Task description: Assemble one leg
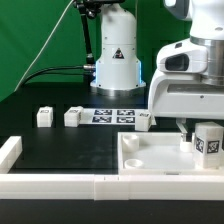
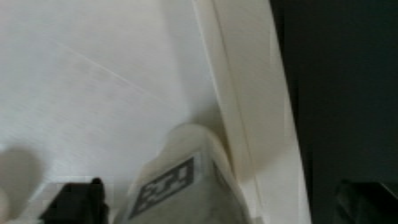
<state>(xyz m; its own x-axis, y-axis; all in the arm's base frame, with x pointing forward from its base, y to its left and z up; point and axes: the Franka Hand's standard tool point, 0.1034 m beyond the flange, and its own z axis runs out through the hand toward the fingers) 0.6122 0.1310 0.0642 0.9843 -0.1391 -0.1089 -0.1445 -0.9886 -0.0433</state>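
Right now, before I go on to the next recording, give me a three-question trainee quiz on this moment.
1. True or false: the gripper hangs over the white tray.
2. How many loose legs lie along the far side of the black table, away from the tray?
A. one
B. three
C. five
3. Fill in: the leg at the tray's corner on the exterior view's right bears a black-and-white ____.

Key
1. True.
2. B: one leg, a second and a third past the marker board.
3. Marker tag; the wrist view shows it too.
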